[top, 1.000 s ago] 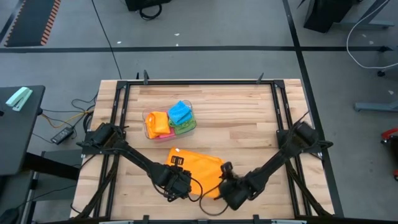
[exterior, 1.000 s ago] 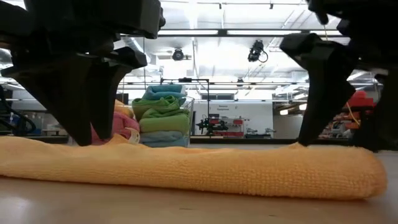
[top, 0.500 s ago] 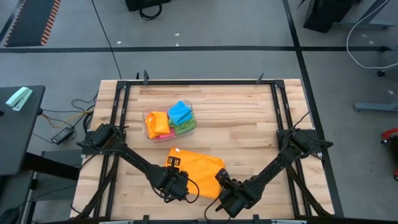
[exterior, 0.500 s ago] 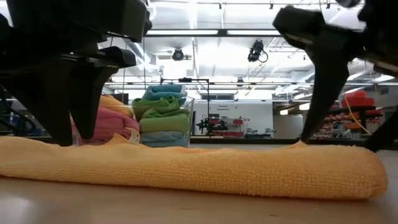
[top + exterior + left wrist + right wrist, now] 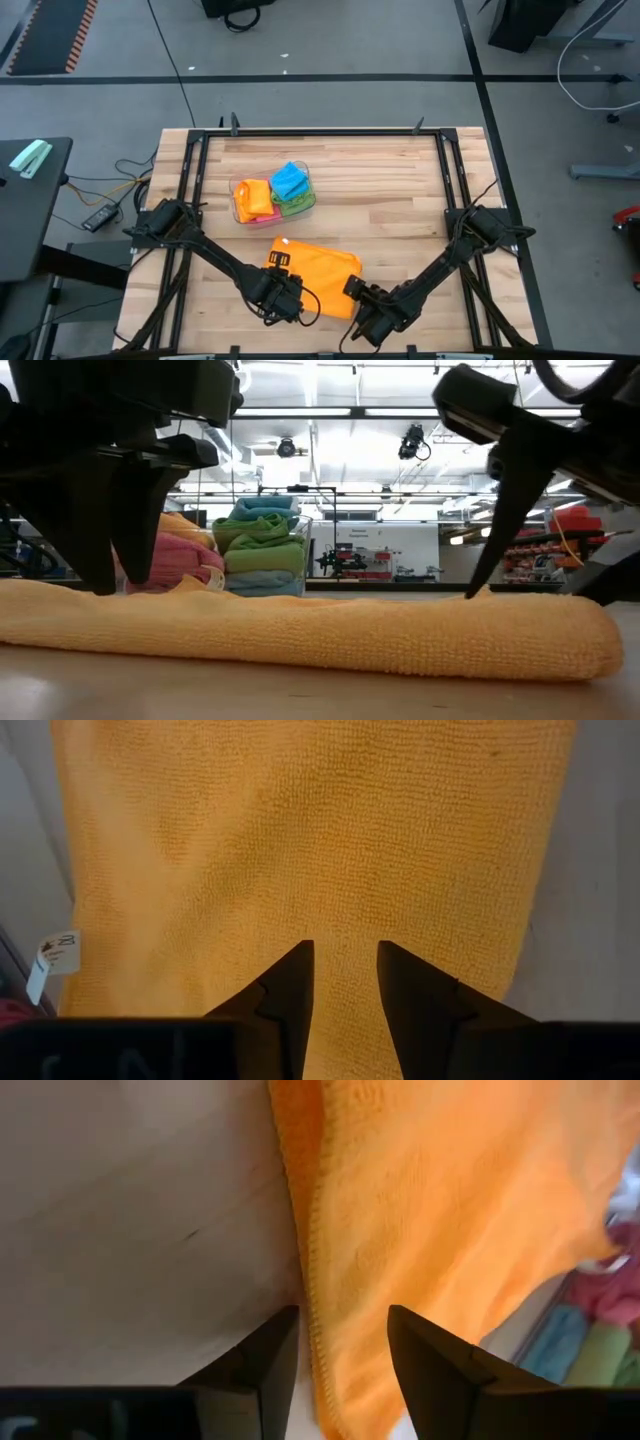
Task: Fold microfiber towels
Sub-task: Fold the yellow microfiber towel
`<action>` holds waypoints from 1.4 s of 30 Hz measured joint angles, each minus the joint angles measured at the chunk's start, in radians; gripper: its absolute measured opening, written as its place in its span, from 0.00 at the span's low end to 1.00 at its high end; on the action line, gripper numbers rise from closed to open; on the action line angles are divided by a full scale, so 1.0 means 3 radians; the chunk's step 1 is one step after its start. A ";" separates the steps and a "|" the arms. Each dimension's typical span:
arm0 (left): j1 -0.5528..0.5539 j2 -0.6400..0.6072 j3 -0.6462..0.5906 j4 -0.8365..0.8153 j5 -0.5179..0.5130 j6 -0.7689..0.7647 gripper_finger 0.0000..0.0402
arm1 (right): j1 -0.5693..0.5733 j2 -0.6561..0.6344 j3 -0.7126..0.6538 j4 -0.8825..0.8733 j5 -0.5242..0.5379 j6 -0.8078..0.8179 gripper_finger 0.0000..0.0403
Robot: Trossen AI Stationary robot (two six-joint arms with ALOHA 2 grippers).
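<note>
Wooden bench (image 5: 400, 200), orange towel (image 5: 315, 275) flat at near edge. Left hand (image 5: 340, 955) apart over cloth; right hand (image 5: 338, 1320) apart astride right hem. Risk: uneven pinch, towel bunches, fold crooked.

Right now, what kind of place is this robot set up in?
Probably a robotics lab or workshop. A framed wooden table stands on a grey floor marked with dark tape lines, cables trail off beside it, and the low view shows strip ceiling lights and equipment benches behind.

The orange towel (image 5: 300, 850) runs past the left wrist view's edge.
</note>
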 joint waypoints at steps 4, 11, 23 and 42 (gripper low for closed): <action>0.0000 0.0000 0.0000 0.0001 0.0000 -0.0001 0.29 | -0.0067 -0.0011 -0.0084 0.0257 -0.0001 -0.0216 0.40; 0.0000 0.0000 0.0000 -0.0013 0.0000 -0.0001 0.28 | -0.0141 -0.0012 -0.0134 0.0363 -0.0181 -0.0262 0.30; -0.0001 0.0000 0.0000 -0.0009 0.0001 -0.0003 0.27 | -0.0090 -0.0054 -0.0146 0.0363 -0.0277 -0.0039 0.02; -0.0096 -0.0004 0.0280 0.0011 -0.0047 0.0000 0.27 | 0.0455 -0.0671 -0.0149 -0.0460 -0.0349 0.0952 0.01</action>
